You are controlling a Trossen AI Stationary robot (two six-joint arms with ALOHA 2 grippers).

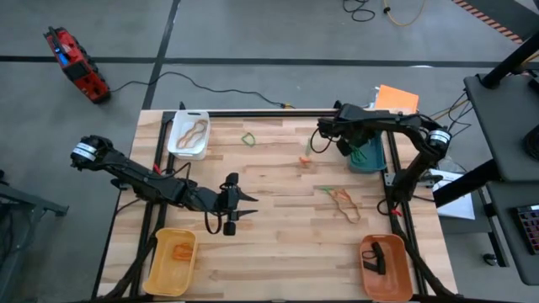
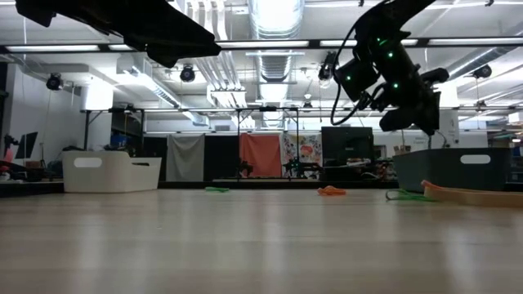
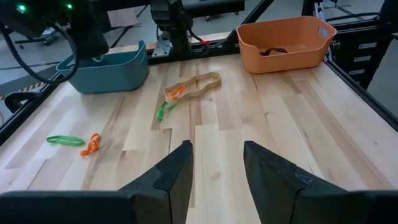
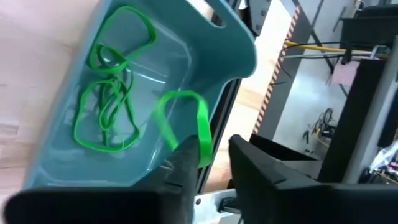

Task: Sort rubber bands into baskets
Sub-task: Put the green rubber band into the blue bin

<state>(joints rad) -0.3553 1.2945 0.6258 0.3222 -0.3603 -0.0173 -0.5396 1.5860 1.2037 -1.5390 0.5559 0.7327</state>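
Hovering over the teal basket (image 4: 93, 155) at the table's far right corner, the right gripper (image 4: 214, 158) has its fingers slightly parted with a green rubber band (image 4: 186, 121) draped against one fingertip; whether the band is pinched or already slipping free cannot be told. Several green bands (image 4: 109, 102) lie in the basket below. The step in hand looks like the drop of a green band into its matching basket. The next move, by that reading, calls for the fingers to spread wider so the loop falls clear inside the rim, then a lift away toward the loose bands.

The left gripper (image 3: 217, 171) waits over the middle of the table, fingers spread and holding nothing.

The overhead camera alone lays out the whole job: a white basket (image 1: 188, 135) with a tan band at the far left, a yellow basket (image 1: 171, 261) near left with an orange band, an orange basket (image 1: 387, 268) near right with a black band. Still loose on the wood are two green bands (image 1: 249, 139), a small orange band (image 1: 305, 161), and a tangle of tan, orange and green bands (image 1: 343, 202).

The right wrist camera alone shows the teal basket's contents and the band at the fingertip. The table-level camera shows the gripper held above the basket's rim, well off the wood.
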